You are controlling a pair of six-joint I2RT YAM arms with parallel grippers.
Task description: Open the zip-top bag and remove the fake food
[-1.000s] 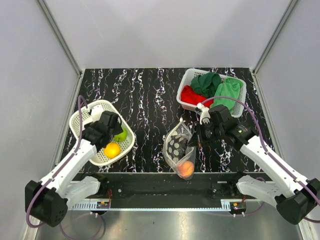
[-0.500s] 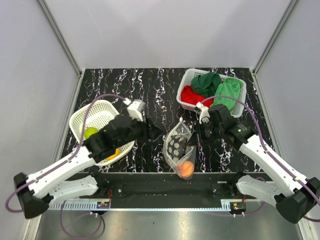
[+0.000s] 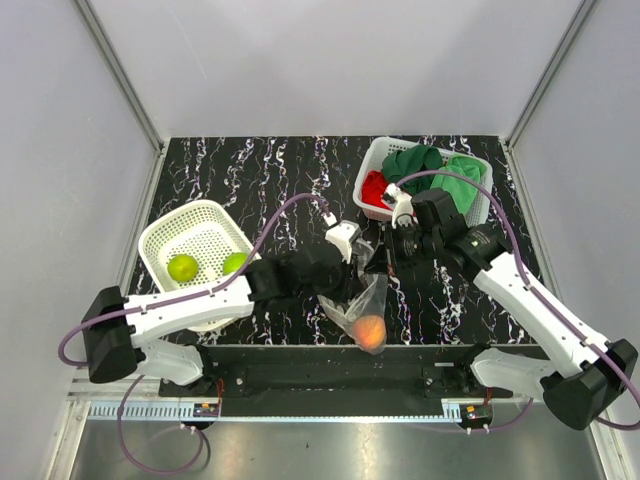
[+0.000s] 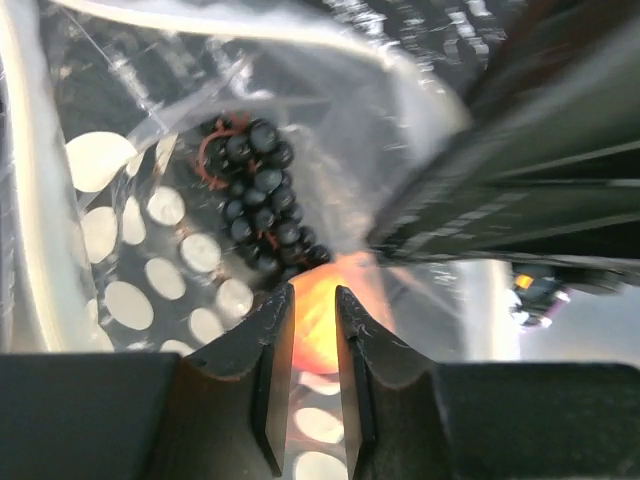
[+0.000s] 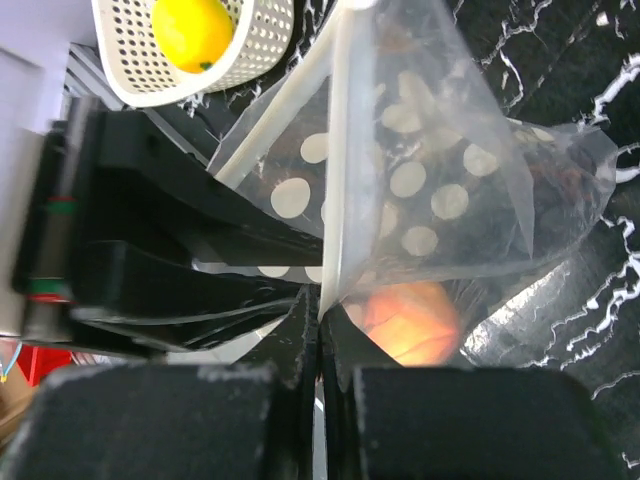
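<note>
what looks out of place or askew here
Nothing is spilled or damaged. The zip-top bag hangs askew, pinched at its top edge by the right gripper, and the peach sags into its lowest corner next to a dark grape cluster.

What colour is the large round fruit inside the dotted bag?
Orange-pink; the fruit shows best in the right wrist view, through the bag.

Bag (image 3: 374,293): clear film, printed with white dots.
Peach (image 3: 371,329): orange.
Berries (image 4: 255,195): black, red stems seen.
Apples (image 3: 182,267): green.
Lemon (image 5: 190,25): yellow.
Table (image 3: 270,180): black, veined with white like marble.
Baskets (image 3: 200,225): white, patterned with small holes.
Cloths (image 3: 418,166): two green, one red.
Arms (image 3: 180,303): white and black.
Cables (image 3: 270,225): purple.
</note>
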